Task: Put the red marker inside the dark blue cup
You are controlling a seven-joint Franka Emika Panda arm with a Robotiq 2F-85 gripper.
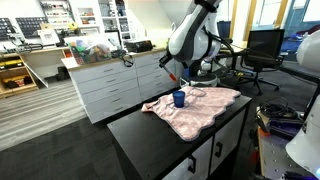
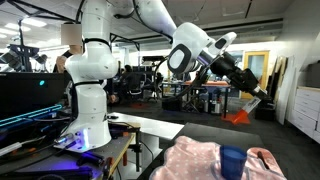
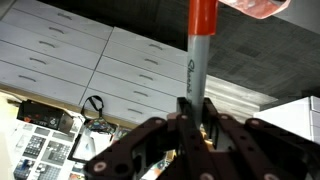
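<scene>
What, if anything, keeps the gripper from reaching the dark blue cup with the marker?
Nothing visible, so probably yes, it can reach. The gripper, shut on the red marker, hangs above the dark blue cup, which stands upright on the pink cloth; nothing shows between them.

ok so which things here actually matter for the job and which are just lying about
Belongs to the job:
grey marker with red cap, gripped in the shut tool
dark blue cup

Just lying about:
crumpled pink cloth
white drawer cabinets
black table top
</scene>
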